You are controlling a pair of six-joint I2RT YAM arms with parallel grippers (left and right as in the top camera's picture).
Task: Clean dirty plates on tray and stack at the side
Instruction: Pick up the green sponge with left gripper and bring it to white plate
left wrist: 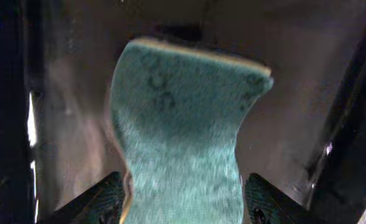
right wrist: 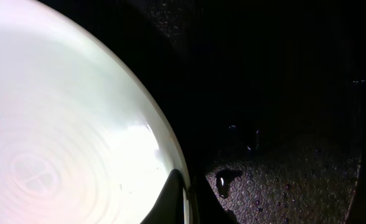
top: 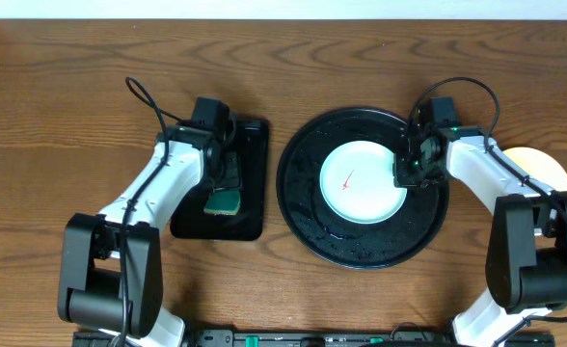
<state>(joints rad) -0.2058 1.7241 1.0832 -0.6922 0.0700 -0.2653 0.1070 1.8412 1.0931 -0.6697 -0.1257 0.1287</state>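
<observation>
Noted mint plate (top: pixel 361 188) lying centre of round tray (top: pixel 308 217), red streak showing. Found right gripper (top: pixel 404 173) jaws clenched on its right rim; left gripper (top: pixel 226 191) jaws grasping sponge (left wrist: pixel 183 137). Judged plate light, stiff, slick when wet: pinch rim firmly.

We can read no text, label, brand or number in any view. One mark close to a sign is a small moulded circle with a cross at the centre of the pale plate (right wrist: pixel 65 118), without letters; the green sponge (left wrist: pixel 183 124) shows dark, letter-like marks, too blurred to read.
</observation>
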